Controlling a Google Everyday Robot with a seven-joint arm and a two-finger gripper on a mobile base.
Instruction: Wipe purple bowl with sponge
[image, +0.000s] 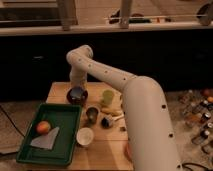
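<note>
Although the white arm (107, 75) filled much of the camera view, its end could be followed down to the gripper (77, 87), which hung directly over the purple bowl (77, 95) at the far left part of the wooden table (59, 91). Whether the gripper was open or closed could not be told, since the wrist and the bowl's dark rim hid its tip, and it could not be told whether it held anything. The sponge could not be made out; if it was there, it was hidden at the gripper's tip or inside the bowl. The bowl sat upright right beneath the gripper, too close to say whether they touched.

Just to the right of the gripper stood a yellow-green cup (108, 96), with a pale yellow item (114, 108) beside it. Nearer the camera than the gripper stood a dark metal cup (92, 114), and a small dark object (106, 121) lay just to that cup's right. Further toward the camera stood a white cup (85, 136). Below and to the left of the gripper lay a green tray (64, 120), which held an orange fruit (43, 127) and a flat grey triangular cloth (45, 141).
</note>
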